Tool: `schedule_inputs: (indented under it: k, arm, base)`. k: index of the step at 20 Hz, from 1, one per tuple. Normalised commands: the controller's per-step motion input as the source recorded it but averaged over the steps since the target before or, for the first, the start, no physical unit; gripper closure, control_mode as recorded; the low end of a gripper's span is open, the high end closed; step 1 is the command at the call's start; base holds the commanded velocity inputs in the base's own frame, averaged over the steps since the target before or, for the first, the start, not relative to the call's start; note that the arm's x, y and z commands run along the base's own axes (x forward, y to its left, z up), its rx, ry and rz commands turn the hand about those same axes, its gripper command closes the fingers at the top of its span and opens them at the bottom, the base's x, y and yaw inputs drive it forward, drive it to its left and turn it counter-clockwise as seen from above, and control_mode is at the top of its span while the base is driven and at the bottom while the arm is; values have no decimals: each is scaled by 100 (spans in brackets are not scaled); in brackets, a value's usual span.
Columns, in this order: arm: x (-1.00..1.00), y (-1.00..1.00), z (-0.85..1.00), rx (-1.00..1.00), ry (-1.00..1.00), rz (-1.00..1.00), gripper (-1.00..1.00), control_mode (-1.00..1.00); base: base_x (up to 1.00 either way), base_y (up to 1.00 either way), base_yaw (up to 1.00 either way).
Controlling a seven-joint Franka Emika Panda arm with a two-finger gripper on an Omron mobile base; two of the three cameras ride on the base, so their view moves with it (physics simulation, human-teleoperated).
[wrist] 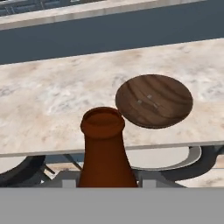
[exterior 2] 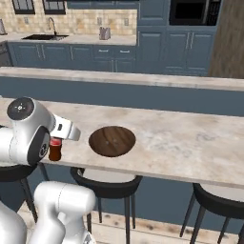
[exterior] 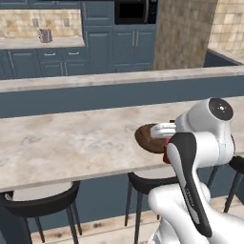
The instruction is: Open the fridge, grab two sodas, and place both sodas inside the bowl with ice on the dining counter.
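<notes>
- We see the cola bottle (wrist: 104, 148) rising straight up from the bottom of the hand view, its open brown neck and rim close to the camera.
- The end effector (wrist: 104, 181) is closed on the cola bottle, gripping it high on the body; the fingertips themselves are hidden behind the bottle.
- In the right base view the cola bottle (exterior 2: 55, 148), with its red label, hangs upright under the white wrist, at the near edge of the desk (exterior 2: 181, 138).
- In the left base view just a sliver of red from the cola bottle (exterior: 166, 141) shows behind the arm's wrist.
- The bowl (wrist: 154, 100) lies beyond the bottle and to its right in the hand view, resting flat near the near edge of the desk (wrist: 52, 105).
- From the right base view the bowl (exterior 2: 112, 140) sits just to the right of the held bottle, apart from it, and we can see its wooden inside.
- From the left base view the bowl (exterior: 147, 138) is partly covered by the arm.
- Black round stools (exterior 2: 108, 183) stand under the near edge of the desk.
- Far behind, blue cabinets (exterior 2: 114, 52) line the tiled wall.
</notes>
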Motion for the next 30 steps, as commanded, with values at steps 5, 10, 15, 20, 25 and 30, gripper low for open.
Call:
schedule_inputs:
  k: [5, 10, 15, 20, 25, 30]
  arm:
    - [0, 0, 0, 0, 0, 0, 100, 100]
    - [63, -53, 0, 9, 0, -3, 100, -100]
    - [68, -20, 0, 7, 0, 1, 100, -100]
    - [90, 0, 0, 0, 12, 11, 100, -100]
    - [89, 3, -1, -1, 23, 13, 100, -100]
    - [61, 21, -27, -8, 31, 9, 100, -100]
  base:
    - [37, -68, -8]
    - [0, 0, 0]
    - [0, 0, 0]
    - [0, 0, 0]
    - [0, 0, 0]
    - [0, 0, 0]
